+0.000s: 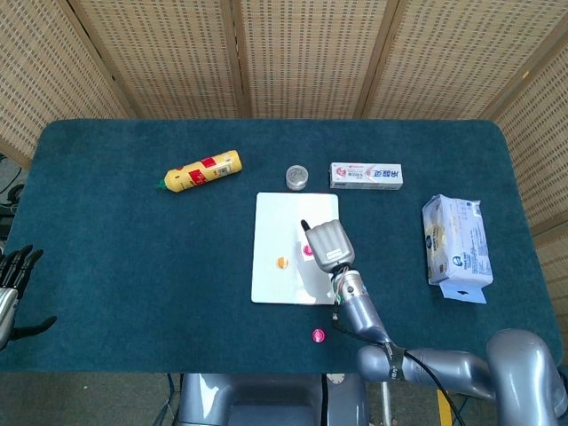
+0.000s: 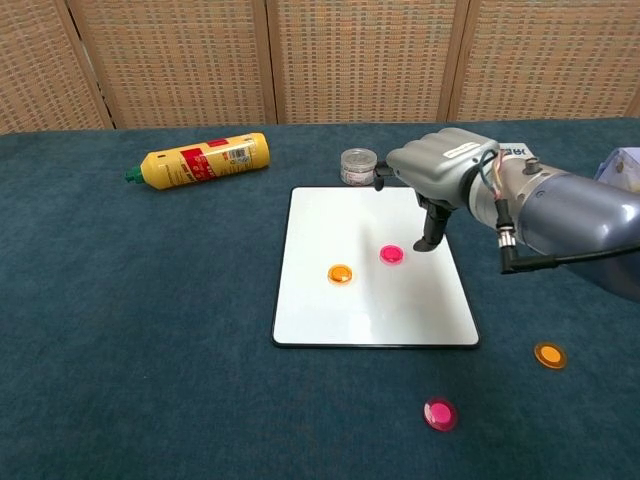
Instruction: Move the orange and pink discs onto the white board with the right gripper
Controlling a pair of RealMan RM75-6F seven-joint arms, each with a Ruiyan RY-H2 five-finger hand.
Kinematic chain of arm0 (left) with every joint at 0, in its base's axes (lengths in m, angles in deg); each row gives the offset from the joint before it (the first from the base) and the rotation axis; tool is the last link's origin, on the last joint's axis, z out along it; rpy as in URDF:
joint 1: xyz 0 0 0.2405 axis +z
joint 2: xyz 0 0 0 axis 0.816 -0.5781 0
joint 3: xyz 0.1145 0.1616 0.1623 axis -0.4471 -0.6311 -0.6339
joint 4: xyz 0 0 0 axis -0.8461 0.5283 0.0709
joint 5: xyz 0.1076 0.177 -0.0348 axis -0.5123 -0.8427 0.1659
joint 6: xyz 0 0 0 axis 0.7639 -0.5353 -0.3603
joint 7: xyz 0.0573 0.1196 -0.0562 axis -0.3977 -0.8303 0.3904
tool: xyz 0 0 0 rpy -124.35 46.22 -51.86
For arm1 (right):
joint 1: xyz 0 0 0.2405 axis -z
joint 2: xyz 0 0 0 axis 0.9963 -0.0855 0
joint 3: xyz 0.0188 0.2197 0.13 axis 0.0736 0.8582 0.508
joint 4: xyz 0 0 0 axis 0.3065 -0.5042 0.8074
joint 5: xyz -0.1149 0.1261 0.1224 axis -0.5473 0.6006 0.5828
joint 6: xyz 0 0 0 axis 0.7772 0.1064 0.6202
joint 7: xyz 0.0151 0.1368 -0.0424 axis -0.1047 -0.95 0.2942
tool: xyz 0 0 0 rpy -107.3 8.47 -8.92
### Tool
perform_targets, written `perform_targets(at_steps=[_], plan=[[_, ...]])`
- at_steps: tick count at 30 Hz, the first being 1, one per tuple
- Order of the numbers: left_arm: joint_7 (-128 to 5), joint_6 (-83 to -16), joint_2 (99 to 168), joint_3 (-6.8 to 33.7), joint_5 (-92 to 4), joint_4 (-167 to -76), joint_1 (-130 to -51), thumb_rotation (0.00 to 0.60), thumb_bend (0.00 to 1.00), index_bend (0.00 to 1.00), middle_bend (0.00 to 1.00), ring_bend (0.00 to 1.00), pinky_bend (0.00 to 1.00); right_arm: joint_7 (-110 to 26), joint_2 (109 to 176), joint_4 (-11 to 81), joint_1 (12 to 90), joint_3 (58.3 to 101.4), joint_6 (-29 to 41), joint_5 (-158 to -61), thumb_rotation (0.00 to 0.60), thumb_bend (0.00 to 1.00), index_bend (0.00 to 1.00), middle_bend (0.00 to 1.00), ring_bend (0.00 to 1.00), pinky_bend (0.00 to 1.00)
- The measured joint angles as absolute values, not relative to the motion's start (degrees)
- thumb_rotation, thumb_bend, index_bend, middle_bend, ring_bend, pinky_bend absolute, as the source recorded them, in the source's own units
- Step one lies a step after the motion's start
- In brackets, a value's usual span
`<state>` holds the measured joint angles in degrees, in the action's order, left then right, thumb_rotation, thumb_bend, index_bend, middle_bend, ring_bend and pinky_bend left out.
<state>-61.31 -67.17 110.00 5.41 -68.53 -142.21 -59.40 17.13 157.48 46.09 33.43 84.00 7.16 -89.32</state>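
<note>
The white board (image 2: 400, 310) (image 1: 275, 222) lies mid-table. On it sit one orange disc (image 2: 340, 273) (image 1: 281, 263) and, just to its right, a pink disc (image 2: 392, 254) (image 1: 307, 250). My right hand (image 2: 440, 175) (image 1: 327, 244) hovers over the board's right half, fingers pointing down and apart; a dark fingertip (image 2: 431, 238) hangs just right of the pink disc without touching it. A second pink disc (image 2: 438, 412) (image 1: 318, 335) and a second orange disc (image 2: 548, 354) lie on the cloth in front of the board. My left hand (image 1: 13, 277) stays at the table's far left edge, fingers spread and holding nothing.
Behind the board are a yellow bottle (image 2: 200, 160) on its side, a small clear jar (image 2: 358, 165) and a toothpaste box (image 1: 366, 175). A tissue pack (image 1: 457, 240) lies at the right. My right forearm (image 2: 570, 215) stretches in from the right.
</note>
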Motion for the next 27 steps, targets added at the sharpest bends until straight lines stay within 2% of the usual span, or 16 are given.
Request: perform_targets(at_steps=[7,11,22,27], plan=[[-61.0,-68.0,109.9,4.8,-70.0,-142.2,-59.1,0.6,0.0,0.0,0.0,0.0,0.0,11.4,150.1,56.7,38.4,79.9,4.9,-93.6,0.6,0.26,0.3,0.99,0.95,1.0],[-61.3,-68.6,110.0,4.5,-70.8,-142.3,-58.9,0.6,0.0,0.0,0.0,0.0,0.0,5.7,145.1,61.1,42.2,76.2,4.0,-98.2,0.6,0.26,0.39,0.99,0.95,1.0],[-61.9,-69.3,110.2,4.2,-71.4,-142.4,-58.6,0.6,0.0,0.0,0.0,0.0,0.0,-5.4,140.3,61.5,50.2,66.8,2.5,-111.3,0.6,0.26,0.44,0.99,0.95,1.0],[-62.5,-68.8,110.4,4.2,-71.2,-142.4,-58.7,0.6,0.0,0.0,0.0,0.0,0.0,-8.0,140.5,59.5,52.0,65.2,2.4,-114.6,0.6,0.26,0.44,0.99,0.95,1.0]])
